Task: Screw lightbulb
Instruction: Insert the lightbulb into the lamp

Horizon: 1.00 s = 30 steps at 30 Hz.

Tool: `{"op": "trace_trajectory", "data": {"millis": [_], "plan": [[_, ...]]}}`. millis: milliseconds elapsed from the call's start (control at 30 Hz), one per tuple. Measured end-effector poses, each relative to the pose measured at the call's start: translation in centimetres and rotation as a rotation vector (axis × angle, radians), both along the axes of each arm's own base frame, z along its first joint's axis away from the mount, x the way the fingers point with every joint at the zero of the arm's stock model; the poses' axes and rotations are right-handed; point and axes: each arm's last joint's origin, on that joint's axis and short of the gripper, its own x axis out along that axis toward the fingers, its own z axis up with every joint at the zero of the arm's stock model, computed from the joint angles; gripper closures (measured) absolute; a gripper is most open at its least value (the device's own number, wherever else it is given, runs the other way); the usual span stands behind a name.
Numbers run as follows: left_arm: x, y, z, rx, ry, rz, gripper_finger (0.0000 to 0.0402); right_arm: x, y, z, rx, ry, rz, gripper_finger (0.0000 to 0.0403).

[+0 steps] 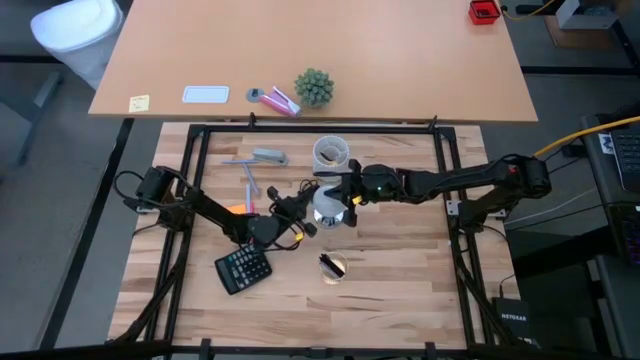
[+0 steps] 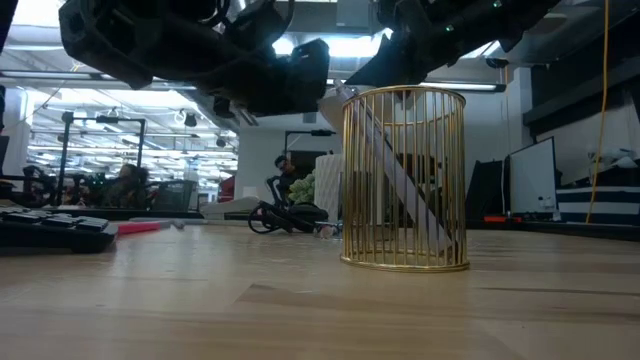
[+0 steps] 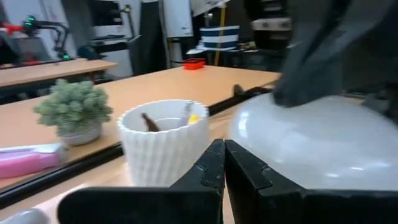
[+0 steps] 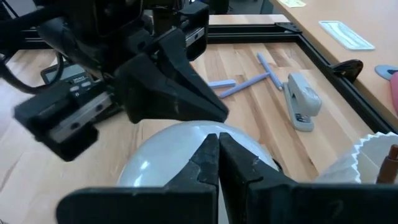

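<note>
**Both hands pressed shut against the white dome, from opposite sides**

The thing both arms attend to is a smooth white rounded dome (image 1: 328,205), glossy and pale, standing near the middle of the wooden-slatted bench (image 1: 400,290), just in front of the pale ribbed cup (image 1: 331,152). Whether it is the small lightbulb or a larger rounded shade over the socket cannot be told; no metal screw base shows in any view.

The left hand (image 1: 306,208) comes in from the dome's left, its 2 dark fingers pressed together with nothing between them. In its wrist view the dome (image 3: 323,140) lies just ahead and to one side of the closed tips, very near or touching.

The right hand (image 1: 345,195) reaches from the opposite side, likewise pressed together and empty. In its wrist view the dome (image 4: 180,152) sits directly beyond the fingertips, with the left arm's dark body just past it.

So the dome lies between the 2 hands, each about equally near. Its round top faces upward, so its long axis appears upright, which suits a twisting move about the vertical. My judgement: either hand must first spread before it can take hold, since neither is pinching anything now.
</note>
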Motion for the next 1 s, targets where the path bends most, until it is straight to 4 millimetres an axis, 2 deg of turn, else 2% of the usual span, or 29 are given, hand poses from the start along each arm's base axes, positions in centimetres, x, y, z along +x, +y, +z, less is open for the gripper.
{"op": "trace_trajectory", "data": {"millis": [533, 833, 1000], "plan": [[-0.2, -0.4, -0.1, 0.005, 0.010, 0.021, 0.0399, 0.2, -0.1, 0.8, -0.040, -0.080, -0.013, 0.0398], [-0.3, -0.8, -0.1, 0.005, 0.008, 0.023, 0.0399, -1.6, -0.4, 3.3, -0.122, -0.120, -0.104, 0.0398], [-0.3, -0.9, 0.0, 0.012, 0.014, 0.029, 0.0399, -3.3, -0.4, 4.5, -0.148, -0.088, -0.136, 0.0398]]}}
